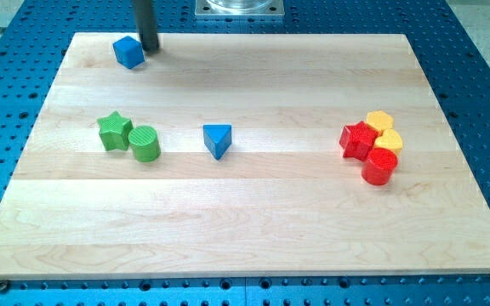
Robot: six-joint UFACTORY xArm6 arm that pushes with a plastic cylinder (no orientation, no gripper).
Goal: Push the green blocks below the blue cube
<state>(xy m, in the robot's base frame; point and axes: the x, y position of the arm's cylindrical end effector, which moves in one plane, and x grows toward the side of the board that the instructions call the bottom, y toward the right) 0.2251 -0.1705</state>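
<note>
My tip (150,48) upper left of frame, just right of blue cube (128,51); rod end only, nothing gripped. Green star (114,130) touching green cylinder (144,143), left-centre of desk (245,221), below cube.

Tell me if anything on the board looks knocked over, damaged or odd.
Nothing stands out. Every block sits flat on the board, undamaged. My tip is just right of the blue cube.
</note>
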